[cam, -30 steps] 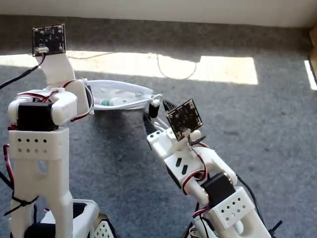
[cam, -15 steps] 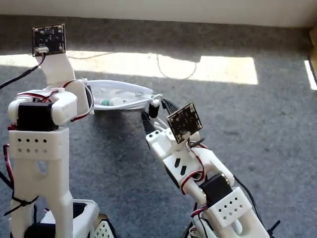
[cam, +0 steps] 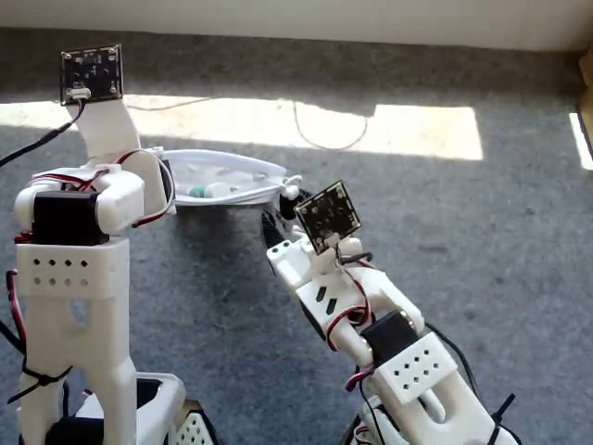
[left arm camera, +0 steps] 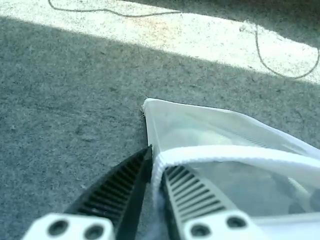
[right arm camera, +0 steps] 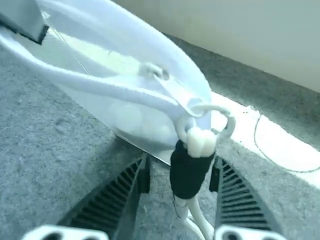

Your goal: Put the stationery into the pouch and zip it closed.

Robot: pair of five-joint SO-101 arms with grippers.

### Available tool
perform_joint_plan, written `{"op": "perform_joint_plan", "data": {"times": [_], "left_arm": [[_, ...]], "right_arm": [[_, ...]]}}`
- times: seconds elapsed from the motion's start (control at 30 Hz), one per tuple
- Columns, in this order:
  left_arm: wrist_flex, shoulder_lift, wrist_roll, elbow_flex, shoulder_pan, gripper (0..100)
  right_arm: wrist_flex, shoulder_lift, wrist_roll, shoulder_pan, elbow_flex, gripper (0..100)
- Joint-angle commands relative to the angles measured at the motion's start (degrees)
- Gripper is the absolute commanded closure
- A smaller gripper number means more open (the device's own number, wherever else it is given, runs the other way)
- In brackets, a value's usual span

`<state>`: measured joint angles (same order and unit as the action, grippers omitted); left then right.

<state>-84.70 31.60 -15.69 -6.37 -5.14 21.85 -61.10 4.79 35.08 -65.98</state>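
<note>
My left gripper [left arm camera: 155,162] pinches the pouch [cam: 232,176] at its 9 o'clock end, holding it up above the carpet [cam: 463,241]. My right gripper [right arm camera: 181,167] is spread around the zipper pull [right arm camera: 189,172] at the 3 o'clock end, placed to tug. Stationery [cam: 208,191] lies inside.

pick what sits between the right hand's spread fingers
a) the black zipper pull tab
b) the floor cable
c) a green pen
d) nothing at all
a: in the right wrist view the black pull tab hangs off the end of the pouch, right in the gap of the open right hand, with a finger on either side of it.
</note>
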Motion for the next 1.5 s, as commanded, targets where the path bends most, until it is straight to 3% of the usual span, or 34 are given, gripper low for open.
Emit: {"op": "perform_joint_plan", "data": {"times": [0.0,0.23,0.7,1.07,1.17,1.47], "left_arm": [[0.1,0.7,0.4,1.2,-0.4,99],[0.1,0.7,0.4,1.2,-0.4,99],[0.1,0.7,0.4,1.1,-0.4,99],[0.5,0.7,0.6,-0.6,-0.4,99],[0.5,0.9,0.7,-0.4,-0.4,99],[0.6,1.0,2.6,0.0,-0.2,76]], "right_arm": [[-1.4,-2.0,0.2,0.3,0.4,83.7],[-1.2,-8.3,1.8,0.3,-0.4,84.5],[-1.4,-5.1,2.1,0.5,-0.5,85.3],[-1.0,-5.2,5.3,0.3,-0.5,93.1],[3.8,-5.2,5.4,0.3,-0.4,96.6],[22.9,-18.2,10.5,-0.2,2.2,98.0]]}}
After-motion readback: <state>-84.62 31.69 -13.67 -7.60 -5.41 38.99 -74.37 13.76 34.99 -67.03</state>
